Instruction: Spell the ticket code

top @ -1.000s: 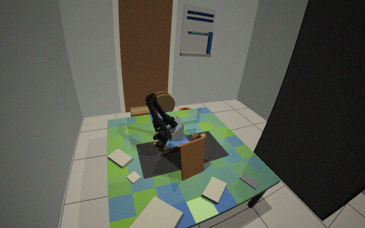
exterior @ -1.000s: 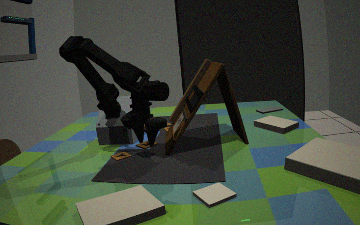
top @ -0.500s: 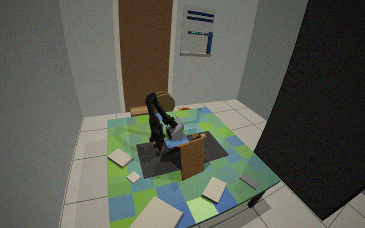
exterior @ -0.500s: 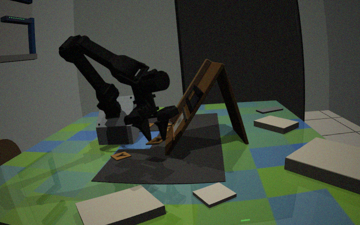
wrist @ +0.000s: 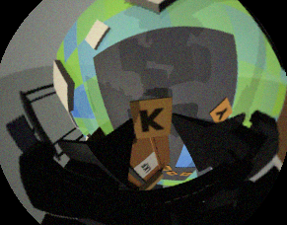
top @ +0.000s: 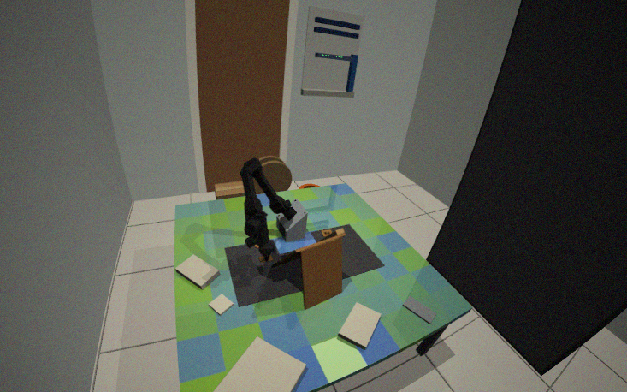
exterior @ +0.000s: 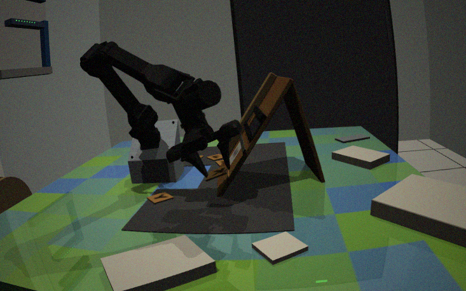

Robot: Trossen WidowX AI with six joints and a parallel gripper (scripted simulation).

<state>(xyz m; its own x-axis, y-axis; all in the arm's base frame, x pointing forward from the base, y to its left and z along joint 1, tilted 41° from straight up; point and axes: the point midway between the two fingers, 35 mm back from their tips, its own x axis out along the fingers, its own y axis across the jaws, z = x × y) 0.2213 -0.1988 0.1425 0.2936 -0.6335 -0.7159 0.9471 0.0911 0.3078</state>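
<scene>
The hand [exterior: 210, 159] is clamped on the K tile [wrist: 150, 120], lifted just beside the board's [exterior: 259, 119] sloped face, over the dark mat [exterior: 256, 209] mid-bench. The Y tile [exterior: 159, 197] lies flat on the mat.

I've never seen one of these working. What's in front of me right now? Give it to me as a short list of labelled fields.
arm: one black arm, bent down over the dark mat
gripper: shut on the K tile, lifted off the mat
board: brown, leaning, just beside the gripper
loose tiles: a Y tile flat on the mat; others lie by the board's foot, letters unreadable
around: pale flat slabs on the checkered table
</scene>
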